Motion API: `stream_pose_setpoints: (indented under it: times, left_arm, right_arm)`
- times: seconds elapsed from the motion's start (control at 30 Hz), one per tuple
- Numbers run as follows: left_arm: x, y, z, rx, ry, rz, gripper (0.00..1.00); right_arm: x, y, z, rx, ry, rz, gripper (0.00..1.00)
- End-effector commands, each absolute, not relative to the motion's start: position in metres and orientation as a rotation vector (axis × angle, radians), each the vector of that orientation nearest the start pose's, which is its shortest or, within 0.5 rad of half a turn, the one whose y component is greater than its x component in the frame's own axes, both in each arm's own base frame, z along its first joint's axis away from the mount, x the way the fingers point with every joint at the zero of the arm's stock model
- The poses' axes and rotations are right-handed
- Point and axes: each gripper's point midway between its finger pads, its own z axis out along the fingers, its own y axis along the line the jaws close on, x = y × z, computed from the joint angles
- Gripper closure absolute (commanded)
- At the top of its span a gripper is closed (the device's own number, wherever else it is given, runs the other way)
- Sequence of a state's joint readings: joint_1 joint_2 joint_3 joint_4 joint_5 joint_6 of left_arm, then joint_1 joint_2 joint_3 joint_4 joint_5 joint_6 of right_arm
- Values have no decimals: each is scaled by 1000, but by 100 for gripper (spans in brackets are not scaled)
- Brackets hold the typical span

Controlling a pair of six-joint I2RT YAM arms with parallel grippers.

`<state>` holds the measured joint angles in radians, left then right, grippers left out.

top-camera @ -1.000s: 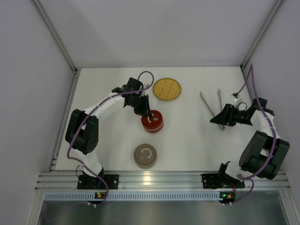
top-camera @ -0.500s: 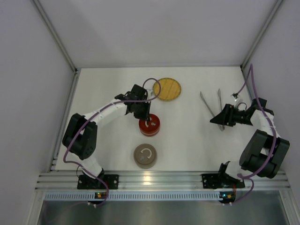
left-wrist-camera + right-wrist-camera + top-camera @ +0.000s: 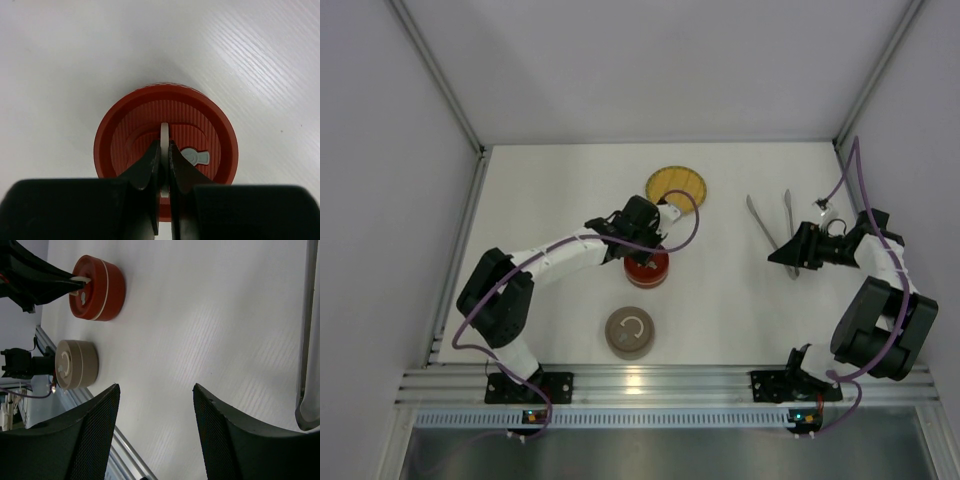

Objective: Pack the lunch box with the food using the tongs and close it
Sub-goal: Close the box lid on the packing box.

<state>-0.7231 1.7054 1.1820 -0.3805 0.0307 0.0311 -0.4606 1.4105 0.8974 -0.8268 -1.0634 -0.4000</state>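
While my left gripper [image 3: 164, 148] pinches the white tab [image 3: 164, 131] atop the red lunch box [image 3: 202, 125], I judge we're opening it: release the tab next, right gripper [image 3: 156, 390] spread empty beside the tongs [image 3: 306, 340].

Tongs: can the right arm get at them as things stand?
Probably yes. The right gripper is open close beside the tongs, with only bare table between them. The left gripper is well away, shut on the red container.

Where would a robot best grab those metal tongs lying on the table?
Probably mid-length and from straight above, with the right gripper straddling both thin arms. The tongs lie flat in a narrow V, so closing there should hold them and also squeeze the tips together.
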Motion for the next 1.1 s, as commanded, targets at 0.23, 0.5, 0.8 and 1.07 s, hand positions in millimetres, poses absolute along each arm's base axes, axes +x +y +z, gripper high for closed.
stream_pose_setpoints:
  times: [0.23,0.5,0.8,1.07]
  left_arm:
    - [219,-242,-8,1788,2415,-409,100]
    - [198,-245,-5,2086,2233,-429,100]
    - [161,-274,13,2238,2079,-529,100]
    - [111,-294,24,2382,1929,-543,100]
  right_arm:
    - [271,26,142,-115,2230,1078,40]
    - [271,26,141,-115,2231,1080,40]
    - [271,25,141,-113,2233,1079,40]
    - [271,26,141,-115,2232,1078,39]
